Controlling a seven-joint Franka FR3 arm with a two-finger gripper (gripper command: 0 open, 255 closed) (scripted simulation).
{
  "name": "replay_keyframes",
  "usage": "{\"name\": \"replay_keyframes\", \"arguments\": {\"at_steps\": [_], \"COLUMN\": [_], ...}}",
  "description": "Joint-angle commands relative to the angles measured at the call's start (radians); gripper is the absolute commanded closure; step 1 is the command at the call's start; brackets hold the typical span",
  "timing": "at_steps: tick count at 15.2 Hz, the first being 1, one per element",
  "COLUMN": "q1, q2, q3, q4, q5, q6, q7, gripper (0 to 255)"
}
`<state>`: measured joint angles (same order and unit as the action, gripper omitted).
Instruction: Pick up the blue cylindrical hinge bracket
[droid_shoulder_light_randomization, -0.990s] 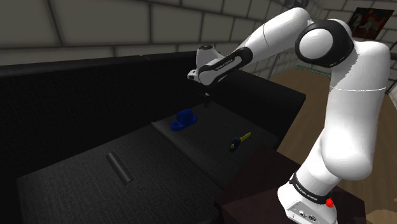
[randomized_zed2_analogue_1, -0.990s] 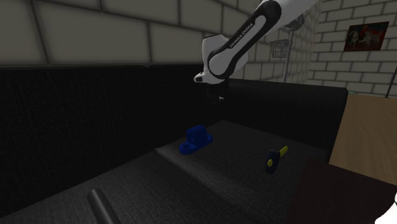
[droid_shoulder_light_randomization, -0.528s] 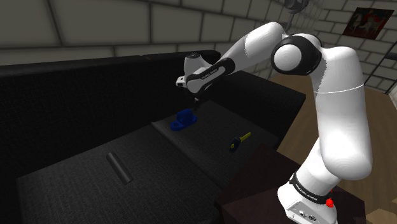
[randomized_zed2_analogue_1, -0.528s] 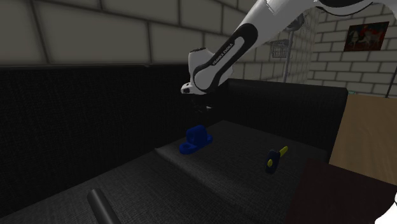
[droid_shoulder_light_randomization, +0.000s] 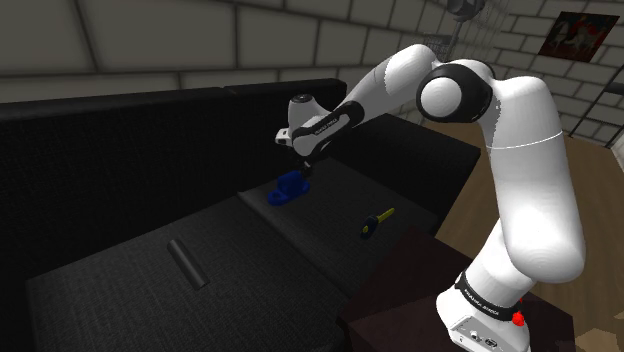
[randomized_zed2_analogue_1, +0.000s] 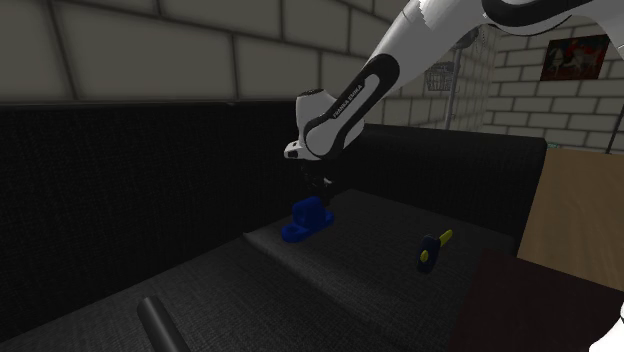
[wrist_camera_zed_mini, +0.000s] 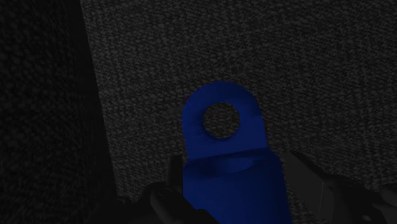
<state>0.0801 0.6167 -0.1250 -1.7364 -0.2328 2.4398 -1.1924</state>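
- Two black fingers (wrist_camera_zed_mini: 306, 181) of your gripper (wrist_camera_zed_mini: 233, 167) stand apart, straddling the blue hinge bracket (wrist_camera_zed_mini: 210, 153) and clasping nothing.
- The bracket lies on the dark cushion (droid_shoulder_light_randomization: 325, 235); in the shoulder view, a hammer (droid_shoulder_light_randomization: 377, 222) sits at its four o'clock.

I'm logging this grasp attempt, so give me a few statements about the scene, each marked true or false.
1. The blue bracket lies on the dark seat. True.
2. The gripper holds the bracket lifted clear of the seat. False: the bracket rests on the seat, with the open gripper low over it.
3. The yellow-handled tool lies to the second exterior view's right of the bracket. True.
4. The dark cylinder lies between bracket and tool. False: it lies apart from both, toward the shoulder view's lower left.
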Motion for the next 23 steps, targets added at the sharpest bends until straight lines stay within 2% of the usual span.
{"name": "replay_keyframes", "arguments": {"at_steps": [1, 9, 23], "q1": [0.000, -0.001, 0.000], "q2": [0.003, 0.006, -0.110], "q3": [0.000, 0.000, 0.005], "q4": [-0.002, 0.003, 0.021], "q5": [0.000, 0.001, 0.012], "q6": [0.002, 0.000, -0.131], "q7": [0.001, 0.000, -0.033], "gripper": [255, 255, 255]}}
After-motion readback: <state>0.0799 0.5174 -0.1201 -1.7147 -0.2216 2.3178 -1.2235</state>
